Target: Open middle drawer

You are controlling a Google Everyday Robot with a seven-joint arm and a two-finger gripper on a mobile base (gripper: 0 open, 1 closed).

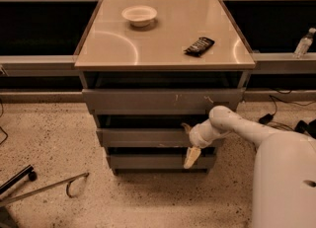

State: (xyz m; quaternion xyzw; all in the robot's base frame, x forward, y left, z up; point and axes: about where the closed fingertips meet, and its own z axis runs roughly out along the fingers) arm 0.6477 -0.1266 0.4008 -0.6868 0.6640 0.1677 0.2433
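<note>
The middle drawer (pixel 143 137) is the second of three grey fronts under the beige counter, and it stands slightly out from the cabinet. My gripper (pixel 189 142) is at the right part of this front. Its upper finger (pixel 186 128) reaches over the drawer's top edge and its lower finger (pixel 192 157) hangs down in front of the lowest drawer (pixel 148 161). The fingers stand apart across the front and hold nothing. My white arm (pixel 247 131) comes in from the right.
The top drawer (pixel 158 101) has white scratch marks. On the counter (pixel 123 49) are a white bowl (pixel 139 15) and a black remote (pixel 199 46). A bottle (pixel 303 43) stands at the right. A black metal stand (pixel 44 187) lies on the floor at the left.
</note>
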